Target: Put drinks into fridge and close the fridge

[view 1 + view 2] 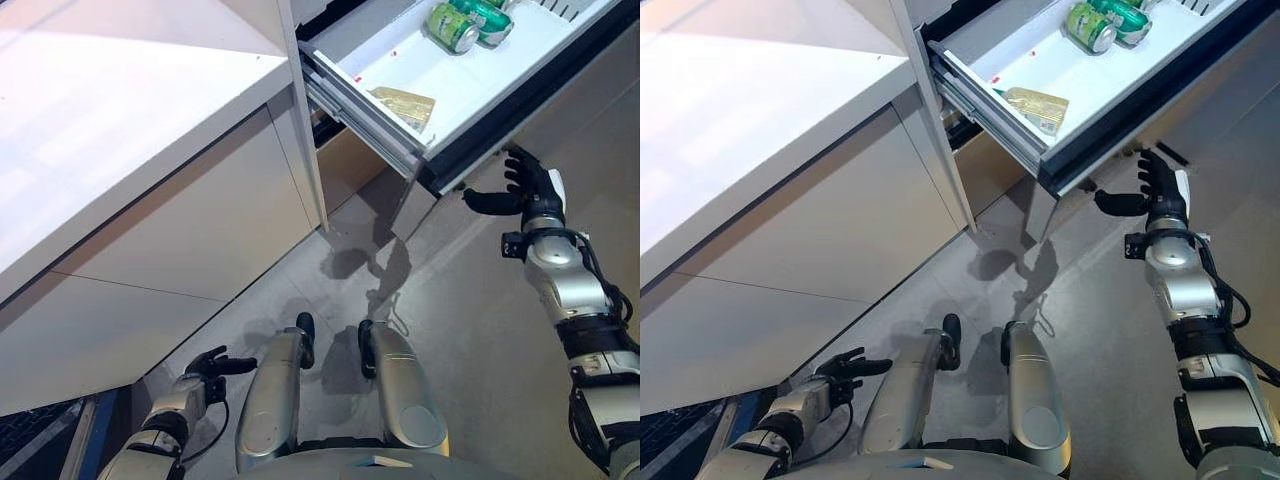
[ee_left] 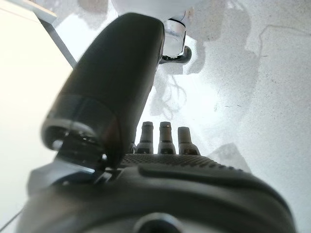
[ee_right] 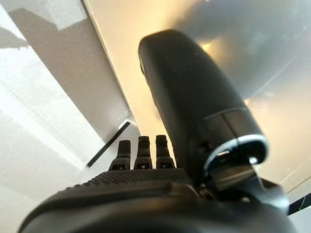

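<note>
The fridge drawer (image 1: 470, 110) stands pulled out at the top right, white inside with a dark front edge. Green cans (image 1: 455, 27) lie at its far end, and a flat tan packet (image 1: 405, 103) lies nearer the front. My right hand (image 1: 525, 185) is raised just below the drawer's dark front edge, fingers straight and thumb out, holding nothing; it also shows in the right wrist view (image 3: 146, 150). My left hand (image 1: 212, 365) hangs low by my side near the floor, open and empty, and shows in the left wrist view (image 2: 165, 136).
A white counter (image 1: 110, 110) with pale cabinet fronts (image 1: 170, 230) runs along the left, ending beside the drawer. Grey floor (image 1: 470, 330) lies below the drawer and in front of the cabinets.
</note>
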Robot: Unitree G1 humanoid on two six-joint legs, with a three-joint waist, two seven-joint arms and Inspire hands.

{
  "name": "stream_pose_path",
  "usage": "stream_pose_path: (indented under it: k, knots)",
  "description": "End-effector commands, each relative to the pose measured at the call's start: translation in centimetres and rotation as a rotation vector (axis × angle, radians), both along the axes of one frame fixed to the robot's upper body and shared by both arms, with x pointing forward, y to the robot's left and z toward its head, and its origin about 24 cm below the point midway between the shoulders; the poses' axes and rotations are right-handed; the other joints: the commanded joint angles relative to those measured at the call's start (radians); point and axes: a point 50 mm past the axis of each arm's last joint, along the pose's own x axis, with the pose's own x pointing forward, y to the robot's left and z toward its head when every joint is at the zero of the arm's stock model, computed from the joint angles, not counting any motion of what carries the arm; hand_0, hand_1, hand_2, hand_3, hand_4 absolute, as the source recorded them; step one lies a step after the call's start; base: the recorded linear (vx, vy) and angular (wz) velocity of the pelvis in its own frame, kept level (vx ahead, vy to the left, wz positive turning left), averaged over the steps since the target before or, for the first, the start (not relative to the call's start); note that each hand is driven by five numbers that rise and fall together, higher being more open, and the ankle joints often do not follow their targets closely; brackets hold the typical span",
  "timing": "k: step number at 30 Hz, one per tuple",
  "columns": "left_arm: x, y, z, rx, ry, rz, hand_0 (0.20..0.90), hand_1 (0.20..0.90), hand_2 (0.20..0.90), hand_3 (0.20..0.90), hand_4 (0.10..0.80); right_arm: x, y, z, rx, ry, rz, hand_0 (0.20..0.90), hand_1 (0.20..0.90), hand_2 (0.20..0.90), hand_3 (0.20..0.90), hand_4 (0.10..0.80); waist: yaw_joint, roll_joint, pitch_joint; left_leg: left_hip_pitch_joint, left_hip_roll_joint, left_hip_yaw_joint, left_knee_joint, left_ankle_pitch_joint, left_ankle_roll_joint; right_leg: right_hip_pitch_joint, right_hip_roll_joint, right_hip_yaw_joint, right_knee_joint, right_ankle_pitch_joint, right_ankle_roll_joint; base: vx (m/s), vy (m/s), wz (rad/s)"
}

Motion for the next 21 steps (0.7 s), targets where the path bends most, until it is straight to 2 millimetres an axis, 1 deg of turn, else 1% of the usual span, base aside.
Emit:
stream_pose_path:
  k: [1,5,6,8,10,11,12,13,16,21]
  knots:
    - [-0.8,0.9,0.0,0.081,0.044,-0.034,0.900,0.900,0.900,0.900,0.800,2.1,8.9,12.4,-0.054,-0.494,0.411,0.900,0.900,0.900,0.900,0.800,0.081,-0.033,-0.056,0.026,-0.049,0.030,0.080,-0.107,0.089,0.078,0.011,-0.017,-0.115,0.093,-0.016,0.025,-0.029,0.06]
    - [-0.6,0.5,-0.1,0.080,0.049,-0.056,0.900,0.900,0.900,0.900,0.800,2.4,11.7,13.7,-0.050,-0.533,0.499,0.900,0.900,0.900,0.900,0.800,0.105,-0.030,-0.054,0.050,-0.050,0.027,0.077,-0.106,0.085,0.112,0.006,-0.032,-0.128,0.090,-0.016,0.047,-0.032,0.05]
    - [-0.6,0.5,-0.1,0.077,0.048,-0.059,0.900,0.900,0.900,0.900,0.800,2.5,12.1,13.9,-0.049,-0.536,0.513,0.900,0.900,0.900,0.900,0.800,0.108,-0.031,-0.059,0.053,-0.051,0.026,0.066,-0.100,0.084,0.116,0.004,-0.035,-0.137,0.096,-0.016,0.053,-0.025,0.04]
    - [-0.5,0.2,-0.1,0.066,0.044,-0.068,0.900,0.900,0.900,0.900,0.800,2.7,13.7,14.5,-0.025,-0.543,0.559,0.900,0.900,0.900,0.900,0.800,0.124,-0.027,-0.058,0.067,-0.051,0.023,0.069,-0.102,0.081,0.136,-0.001,-0.044,-0.138,0.090,-0.017,0.054,-0.026,0.16]
    - [-0.6,0.1,-0.2,0.058,0.044,-0.072,0.900,0.900,0.900,0.900,0.800,2.8,14.6,14.8,-0.020,-0.553,0.609,0.900,0.900,0.900,0.900,0.800,0.134,-0.026,-0.063,0.073,-0.053,0.019,0.060,-0.094,0.079,0.148,-0.006,-0.052,-0.150,0.096,-0.019,0.051,-0.028,0.20]
    - [-0.6,0.0,-0.3,0.056,0.051,-0.076,0.900,0.900,0.900,0.900,0.800,2.9,15.5,15.1,-0.012,-0.559,0.637,0.900,0.900,0.900,0.900,0.800,0.143,-0.023,-0.064,0.080,-0.054,0.016,0.055,-0.091,0.078,0.158,-0.007,-0.056,-0.155,0.097,-0.019,0.057,-0.021,0.09]
    - [-0.6,-0.1,-0.3,0.057,0.054,-0.079,0.900,0.900,0.900,0.900,0.800,2.9,16.0,15.2,-0.013,-0.563,0.646,0.900,0.900,0.900,0.900,0.800,0.146,-0.022,-0.065,0.084,-0.055,0.013,0.052,-0.087,0.076,0.164,-0.009,-0.058,-0.159,0.098,-0.020,0.063,-0.013,0.10]
    - [-0.6,-0.1,-0.3,0.055,0.059,-0.087,0.900,0.900,0.900,0.900,0.800,2.9,17.1,15.6,-0.005,-0.573,0.685,0.900,0.900,0.900,0.900,0.800,0.156,-0.017,-0.062,0.094,-0.055,0.012,0.053,-0.090,0.074,0.177,-0.010,-0.062,-0.160,0.093,-0.021,0.041,-0.009,0.13]
    - [-0.8,-0.2,-0.4,0.050,0.061,-0.101,0.900,0.900,0.900,0.900,0.800,2.9,18.9,16.1,-0.009,-0.586,0.727,0.900,0.900,0.900,0.900,0.800,0.173,-0.013,-0.067,0.106,-0.058,0.004,0.029,-0.075,0.069,0.193,-0.013,-0.073,-0.181,0.102,-0.021,0.032,-0.008,0.14]
    - [-0.7,-0.2,-0.4,0.049,0.053,-0.117,0.900,0.900,0.900,0.900,0.800,3.0,20.3,16.7,-0.002,-0.604,0.738,0.900,0.900,0.900,0.900,0.800,0.193,-0.007,-0.068,0.116,-0.063,-0.005,0.013,-0.067,0.066,0.210,-0.017,-0.085,-0.197,0.107,-0.022,-0.012,-0.001,0.11]
